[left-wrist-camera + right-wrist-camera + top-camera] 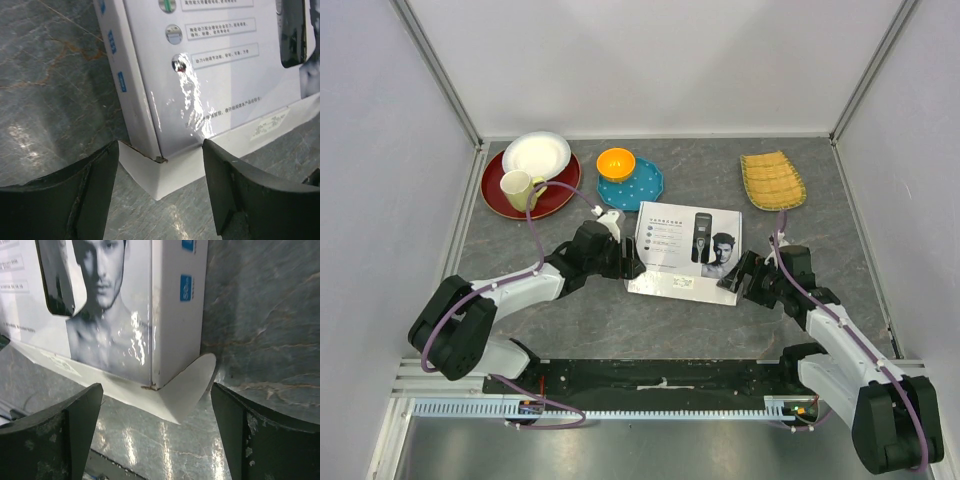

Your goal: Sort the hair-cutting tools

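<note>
No hair-cutting tools show in any view; only a printed picture of a clipper is visible on a shut white box [688,250] standing mid-table. My left gripper [632,262] is at the box's left near corner and my right gripper [732,277] is at its right near corner. In the left wrist view the box [210,75] fills the top, and its white bottom flap [160,172] pokes between the spread jaws of the left gripper [160,185]. The right gripper [157,430] is open too, with the box [125,305] and a rounded flap [185,390] just ahead of it.
At the back left a red plate [555,195] carries a white plate [537,153] and a yellow mug [517,188]. An orange bowl [616,162] sits on a teal plate [638,190]. A woven yellow tray [772,180] lies back right. Walls enclose the table.
</note>
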Controlling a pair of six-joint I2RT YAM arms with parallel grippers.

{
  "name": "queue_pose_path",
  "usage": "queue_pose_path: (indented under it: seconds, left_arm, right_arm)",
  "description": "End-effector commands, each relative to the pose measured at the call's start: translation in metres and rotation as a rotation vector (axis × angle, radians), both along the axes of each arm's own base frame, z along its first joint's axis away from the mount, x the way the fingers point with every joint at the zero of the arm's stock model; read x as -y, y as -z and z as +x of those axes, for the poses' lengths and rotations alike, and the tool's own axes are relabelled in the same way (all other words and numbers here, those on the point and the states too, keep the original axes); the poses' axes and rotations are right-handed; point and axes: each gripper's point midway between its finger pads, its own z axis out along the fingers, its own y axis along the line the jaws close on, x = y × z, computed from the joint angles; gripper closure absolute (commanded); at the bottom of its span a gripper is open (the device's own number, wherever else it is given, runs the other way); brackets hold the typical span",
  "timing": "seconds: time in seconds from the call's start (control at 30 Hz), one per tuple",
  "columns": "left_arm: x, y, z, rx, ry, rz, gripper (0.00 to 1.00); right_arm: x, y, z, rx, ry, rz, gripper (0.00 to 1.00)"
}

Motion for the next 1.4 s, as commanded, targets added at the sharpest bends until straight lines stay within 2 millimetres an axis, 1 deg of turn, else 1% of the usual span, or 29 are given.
queue_pose_path:
  seconds: [0.0,0.1,0.2,0.3,0.37,0.43,0.47,0.53,0.57,0.63,0.67,0.73,0.93,1.07,1.1,1.2,1.37]
  left_arm:
    - [0.02,-0.011,-0.007,0.037,0.115,-0.091,0.27]
    - [0.023,-0.011,-0.014,0.027,0.148,-0.112,0.31]
    - [0.026,-0.014,-0.02,0.017,0.174,-0.132,0.35]
    - [0.03,-0.02,-0.028,0.005,0.201,-0.163,0.42]
    - [0.031,-0.026,-0.032,0.001,0.215,-0.184,0.43]
    - [0.03,-0.029,-0.035,-0.012,0.213,-0.185,0.44]
    - [0.029,-0.034,-0.034,-0.002,0.206,-0.186,0.44]
    - [0.024,-0.035,-0.035,-0.011,0.187,-0.172,0.45]
    - [0.022,-0.039,-0.033,0.0,0.17,-0.168,0.45]
    - [0.02,-0.041,-0.035,0.0,0.17,-0.162,0.45]
    - [0.02,-0.044,-0.035,0.006,0.171,-0.166,0.45]
    - [0.019,-0.045,-0.035,0.018,0.175,-0.16,0.45]
    - [0.013,-0.037,-0.031,0.015,0.155,-0.111,0.45]
    - [0.008,-0.033,-0.027,0.024,0.134,-0.08,0.43]
    - [0.004,-0.027,-0.03,0.004,0.127,-0.059,0.43]
    - [0.003,-0.023,-0.03,-0.001,0.127,-0.046,0.41]
    - [0.003,-0.019,-0.03,-0.008,0.13,-0.047,0.41]
  right_arm:
    - [-0.018,-0.007,0.0,0.044,-0.055,0.077,0.04]
    - [-0.024,-0.01,-0.003,0.041,-0.073,0.11,0.06]
    - [-0.028,-0.016,-0.004,0.048,-0.077,0.133,0.1]
    - [-0.033,-0.025,-0.005,0.047,-0.085,0.165,0.14]
    - [-0.034,-0.03,-0.006,0.04,-0.085,0.173,0.17]
    - [-0.03,-0.033,-0.007,0.021,-0.072,0.152,0.18]
    - [-0.029,-0.034,-0.008,0.016,-0.068,0.144,0.19]
    - [-0.025,-0.038,-0.009,0.009,-0.059,0.116,0.2]
    - [-0.023,-0.04,-0.008,0.012,-0.052,0.103,0.21]
    - [-0.018,-0.044,-0.007,0.017,-0.037,0.08,0.22]
    - [-0.017,-0.046,-0.007,0.02,-0.03,0.074,0.24]
    - [-0.017,-0.049,-0.005,0.036,-0.029,0.073,0.25]
    - [-0.015,-0.042,-0.007,0.016,-0.032,0.057,0.27]
    - [-0.01,-0.038,-0.007,0.018,-0.022,0.024,0.27]
    - [-0.008,-0.036,-0.007,0.02,-0.024,0.013,0.27]
    - [-0.005,-0.032,-0.007,0.017,-0.02,-0.007,0.28]
    - [-0.008,-0.023,-0.007,0.004,-0.027,0.004,0.34]
